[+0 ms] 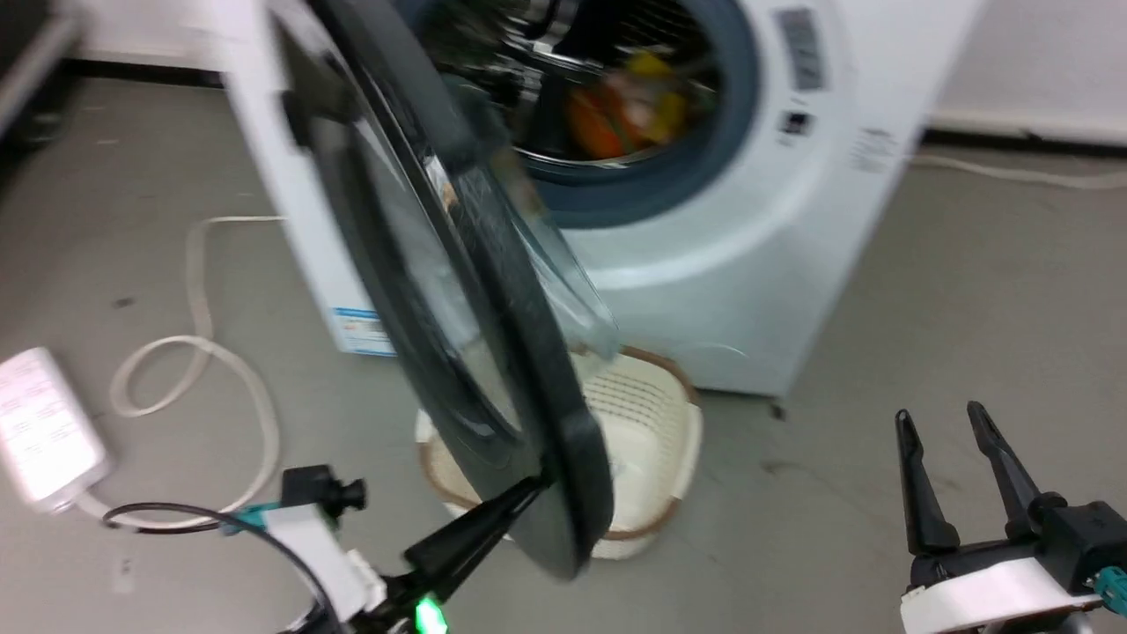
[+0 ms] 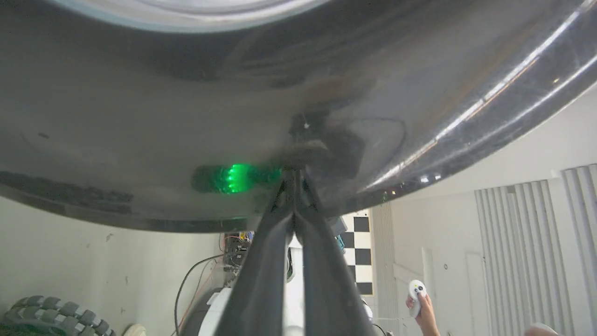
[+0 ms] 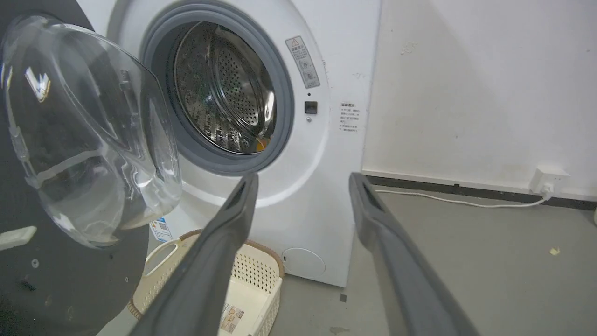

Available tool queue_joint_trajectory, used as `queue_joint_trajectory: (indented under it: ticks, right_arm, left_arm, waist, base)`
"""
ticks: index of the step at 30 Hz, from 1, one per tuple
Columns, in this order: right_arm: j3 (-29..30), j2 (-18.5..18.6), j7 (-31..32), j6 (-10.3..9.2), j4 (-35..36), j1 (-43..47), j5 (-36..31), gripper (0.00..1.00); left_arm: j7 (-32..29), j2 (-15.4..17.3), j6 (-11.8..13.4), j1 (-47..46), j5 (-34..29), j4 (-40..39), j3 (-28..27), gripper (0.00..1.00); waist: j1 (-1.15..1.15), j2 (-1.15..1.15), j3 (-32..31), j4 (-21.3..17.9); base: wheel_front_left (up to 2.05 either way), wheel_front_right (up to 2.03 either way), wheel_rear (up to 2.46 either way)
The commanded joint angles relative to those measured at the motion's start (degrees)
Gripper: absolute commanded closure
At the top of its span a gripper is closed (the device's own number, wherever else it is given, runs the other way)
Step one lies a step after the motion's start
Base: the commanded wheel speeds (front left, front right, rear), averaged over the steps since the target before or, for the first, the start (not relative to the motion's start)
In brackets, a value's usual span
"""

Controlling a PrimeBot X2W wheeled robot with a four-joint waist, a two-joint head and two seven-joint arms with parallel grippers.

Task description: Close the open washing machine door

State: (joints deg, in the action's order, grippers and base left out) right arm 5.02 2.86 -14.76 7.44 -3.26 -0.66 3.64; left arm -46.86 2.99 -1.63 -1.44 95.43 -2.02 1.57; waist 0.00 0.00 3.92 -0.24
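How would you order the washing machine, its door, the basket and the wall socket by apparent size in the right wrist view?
Largest first:
washing machine
washing machine door (nearer, cropped: order with the machine unsure)
basket
wall socket

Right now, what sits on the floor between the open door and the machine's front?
A cream perforated basket stands there, partly under the washing machine door and close before the washing machine; the head and right wrist views show it.
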Motion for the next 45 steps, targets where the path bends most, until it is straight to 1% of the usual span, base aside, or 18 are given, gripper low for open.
queue_joint_trajectory:
  ticks: [1, 5, 9, 13, 18, 22, 25, 28, 30, 32, 34, 35, 36, 37, 39, 42, 44, 45]
  right_arm:
    - [-0.1, 0.0, -0.2, 0.05, 0.2, -0.8, 0.4, 0.00]
    - [-0.2, 0.0, -0.2, 0.05, 0.4, -1.2, 1.2, 0.00]
    - [-0.5, 0.0, -0.2, 0.05, 0.4, -1.6, 2.7, 0.00]
    - [-0.9, 0.0, -0.2, 0.05, 0.3, -1.9, 4.7, 0.00]
    - [-2.3, 0.0, -0.2, 0.05, -0.1, -1.7, 6.6, 0.00]
    - [-3.2, 0.0, -0.2, 0.05, -0.1, -1.3, 7.3, 0.00]
    - [-3.5, 0.0, -0.2, 0.05, 0.1, -1.1, 7.2, 0.00]
    - [-3.4, 0.0, -0.2, 0.05, 0.5, -0.9, 6.8, 0.00]
    - [-3.6, 0.0, -0.2, 0.05, 0.9, -0.7, 6.3, 0.00]
    - [-3.9, 0.0, -0.2, 0.05, 1.3, -0.4, 5.7, 0.00]
    - [-4.0, 0.0, -0.2, 0.05, 1.8, 0.0, 5.1, 0.00]
    - [-4.2, 0.0, -0.2, 0.05, 2.0, 0.2, 4.7, 0.00]
    - [-4.3, 0.0, -0.2, 0.05, 2.2, 0.4, 4.4, 0.00]
    - [-4.4, 0.0, -0.2, 0.05, 2.4, 0.6, 4.1, 0.00]
    - [-4.7, 0.0, -0.2, 0.05, 2.8, 1.0, 3.7, 0.00]
    - [-5.2, 0.0, -0.2, 0.05, 3.2, 1.7, 3.0, 0.00]
    - [-5.3, 0.0, -0.2, 0.05, 3.4, 2.1, 2.7, 0.00]
    - [-5.5, 0.0, -0.2, 0.05, 3.5, 2.3, 2.6, 0.00]
  left_arm:
    - [1.0, -0.1, -0.7, -1.3, 0.7, 0.2, 1.0, 1.00]
    - [6.1, -0.1, -2.0, -5.5, 3.1, 1.6, 5.9, 1.00]
    - [12.0, -0.1, -2.6, -11.1, 4.8, 4.1, 8.6, 1.00]
    - [19.7, -0.1, -2.1, -18.4, 4.9, 8.7, 8.8, 1.00]
    - [28.8, -0.1, -2.1, -27.9, 6.5, 15.9, 7.5, 1.00]
    - [33.3, -0.1, -3.1, -33.0, 7.3, 21.7, 6.8, 1.00]
    - [33.8, -0.1, -4.2, -34.0, 7.6, 24.6, 7.5, 1.00]
    - [33.8, -0.1, -5.1, -32.7, 6.6, 26.1, 8.5, 1.00]
    - [33.9, 0.3, -5.6, -30.7, 4.5, 25.9, 9.7, 1.00]
    - [34.4, 1.1, -5.8, -27.9, 1.5, 24.3, 11.1, 1.00]
    - [36.0, 2.2, -5.8, -24.7, -2.4, 20.0, 12.2, 1.00]
    - [37.4, 3.1, -5.8, -22.8, -4.6, 17.6, 12.6, 0.85]
    - [39.6, 4.3, -5.8, -20.8, -7.6, 15.4, 13.0, 0.53]
    - [42.3, 5.8, -5.8, -19.0, -11.5, 13.4, 13.7, 0.00]
    - [48.9, 9.7, -5.8, -15.8, -20.6, 9.8, 15.7, 0.00]
    - [59.3, 14.4, -5.8, -11.5, -33.0, 8.1, 17.6, 0.00]
    - [61.4, 16.7, -5.6, -9.3, -42.4, 8.3, 17.0, 0.00]
    - [61.7, 17.4, -4.8, -8.5, -47.4, 7.9, 16.4, 0.00]
  waist:
    - [0.00, 0.00, 4.2, -7.0]
    - [0.00, 0.00, 7.0, -13.3]
    - [0.00, 0.00, 9.2, -19.4]
    - [0.00, 0.00, 11.0, -24.4]
    - [0.00, 0.00, 12.0, -28.0]
    - [0.00, 0.00, 11.5, -28.4]
    - [0.00, 0.00, 10.3, -27.2]
    - [0.00, 0.00, 8.6, -24.7]
    - [0.00, 0.00, 7.3, -22.6]
    - [0.00, 0.00, 6.0, -20.2]
    - [0.00, 0.00, 4.7, -17.5]
    - [0.00, 0.00, 4.0, -16.1]
    - [0.00, 0.00, 3.3, -14.8]
    - [0.00, 0.00, 2.7, -13.5]
    - [0.00, 0.00, 1.5, -11.1]
    - [0.00, 0.00, -0.3, -7.6]
    - [0.00, 0.00, -1.3, -5.5]
    - [0.00, 0.00, -1.7, -4.7]
  base:
    - [0.00, 0.00, 0.00]
    - [0.00, 0.00, 0.00]
    - [0.00, 0.00, 0.00]
    - [0.00, 0.00, 0.00]
    - [0.00, 0.00, 0.00]
    - [0.00, 0.00, 0.00]
    - [0.00, 0.00, 0.00]
    - [0.00, 0.00, 0.00]
    - [0.00, 0.00, 0.00]
    - [0.00, 0.00, 0.00]
    - [0.00, 0.00, 0.00]
    - [0.00, 0.00, 0.00]
    - [0.00, 0.00, 0.00]
    - [0.00, 0.00, 0.00]
    - [0.00, 0.00, 0.00]
    - [0.00, 0.00, 0.00]
    - [0.00, 0.00, 0.00]
    - [0.00, 0.00, 0.00]
